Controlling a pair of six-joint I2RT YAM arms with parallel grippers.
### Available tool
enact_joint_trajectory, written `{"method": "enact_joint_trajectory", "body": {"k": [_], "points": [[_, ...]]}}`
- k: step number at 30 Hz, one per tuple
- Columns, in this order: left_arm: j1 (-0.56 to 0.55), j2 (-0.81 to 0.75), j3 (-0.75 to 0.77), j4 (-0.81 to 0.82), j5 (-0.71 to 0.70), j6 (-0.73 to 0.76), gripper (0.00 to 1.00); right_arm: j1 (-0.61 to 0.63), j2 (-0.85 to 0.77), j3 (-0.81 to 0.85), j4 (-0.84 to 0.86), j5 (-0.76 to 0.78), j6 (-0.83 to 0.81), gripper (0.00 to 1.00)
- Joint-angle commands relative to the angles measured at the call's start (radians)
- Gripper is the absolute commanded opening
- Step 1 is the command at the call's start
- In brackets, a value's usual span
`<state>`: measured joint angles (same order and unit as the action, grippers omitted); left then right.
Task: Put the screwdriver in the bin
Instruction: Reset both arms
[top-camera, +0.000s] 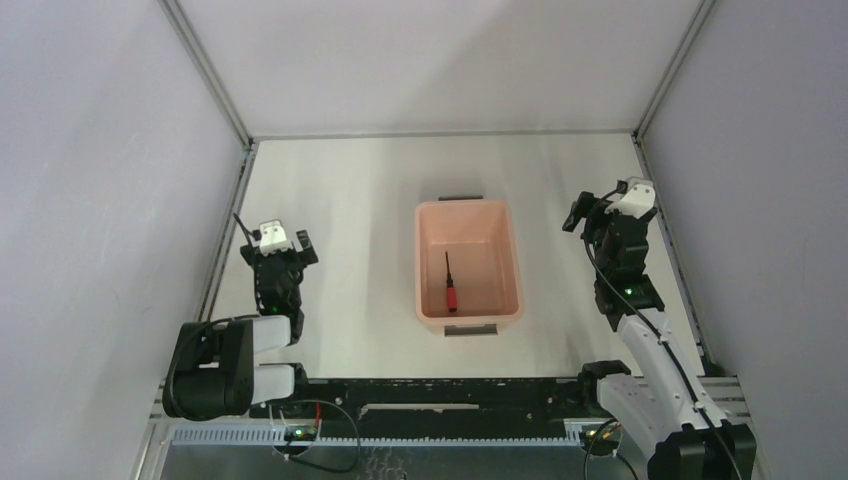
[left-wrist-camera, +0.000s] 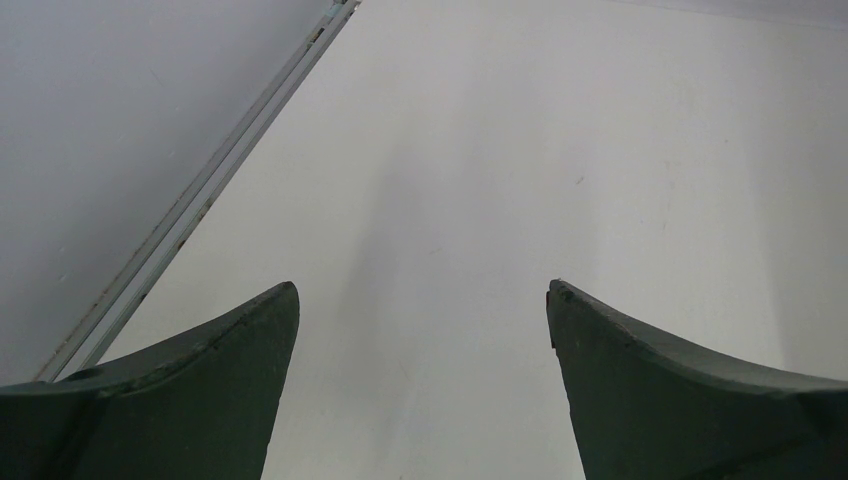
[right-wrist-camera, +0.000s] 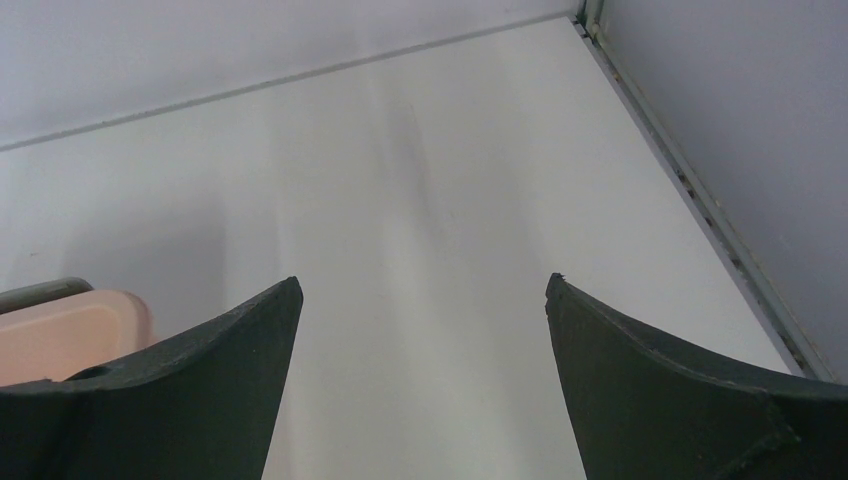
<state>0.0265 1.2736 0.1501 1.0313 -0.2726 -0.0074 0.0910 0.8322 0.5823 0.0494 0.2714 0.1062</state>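
The left gripper (left-wrist-camera: 422, 290) is hanging over the table (left-wrist-camera: 500, 150), its jaws spread wide and gripping nothing. At centre, the screwdriver (top-camera: 450, 284) is lying inside the bin (top-camera: 512, 262), seemingly flat on its floor. The right gripper (right-wrist-camera: 422, 282) is hovering near the bin, equally wide and empty.

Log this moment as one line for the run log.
screwdriver: lying inside bin | left tool: open, empty, left of bin | right tool: open, empty, right of bin | task: looks done
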Motion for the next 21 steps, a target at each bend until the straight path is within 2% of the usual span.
{"method": "enact_joint_trajectory", "body": {"k": [1,8,9,11,13,15,16,19,21], "points": [[-0.002,-0.011,0.041,0.035,0.015,0.015,0.98,0.005,0.01,0.003,0.014,0.002,-0.022,1.0],[-0.002,-0.011,0.042,0.035,0.014,0.014,0.98,-0.001,0.049,0.001,0.033,0.049,-0.027,1.0],[-0.002,-0.011,0.04,0.035,0.015,0.014,0.98,-0.002,0.056,-0.006,0.05,0.01,-0.062,1.0],[-0.002,-0.011,0.041,0.035,0.014,0.014,0.98,0.003,0.057,-0.035,0.102,-0.166,-0.17,1.0],[-0.002,-0.012,0.041,0.035,0.014,0.014,0.98,0.016,0.065,-0.057,0.143,-0.206,-0.213,1.0],[-0.002,-0.011,0.041,0.035,0.014,0.014,0.98,-0.002,0.091,-0.058,0.18,-0.019,-0.086,1.0],[-0.002,-0.011,0.04,0.035,0.014,0.014,0.98,-0.042,0.093,-0.058,0.174,-0.017,-0.02,1.0],[-0.002,-0.011,0.04,0.035,0.014,0.014,0.98,-0.096,0.079,-0.059,0.18,-0.251,-0.03,1.0],[-0.002,-0.012,0.04,0.035,0.014,0.015,0.98,-0.043,0.091,-0.056,0.187,-0.22,-0.025,1.0]]}}
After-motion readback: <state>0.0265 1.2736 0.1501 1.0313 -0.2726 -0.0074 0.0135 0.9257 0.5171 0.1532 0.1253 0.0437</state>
